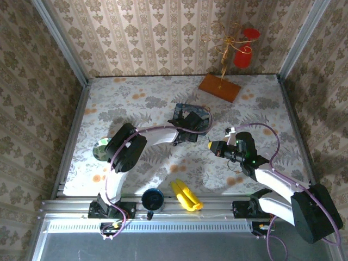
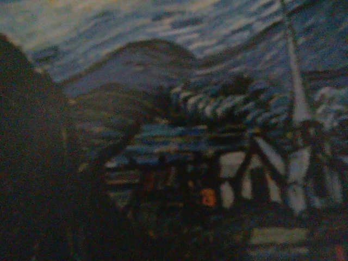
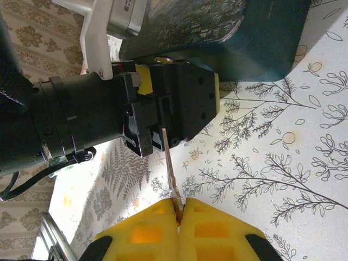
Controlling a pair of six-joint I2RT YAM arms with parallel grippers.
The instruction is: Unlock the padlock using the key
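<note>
L arm reaches fwd-right — L gripper [image 1: 190, 123] low, jaw gap unclear — R gripper [image 3: 178, 206] pinched tight on key [image 3: 169, 163].

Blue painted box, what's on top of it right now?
The left gripper lies over the blue box, covering most of its top. Whatever sits beneath the gripper is hidden from view.

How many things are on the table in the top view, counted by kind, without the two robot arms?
Blue printed box: 1
Dark mug: 1
Shiny disc: 1
Yellow banana-like bunch: 1
Wire stand on a wooden base: 1
Total: 5
</note>
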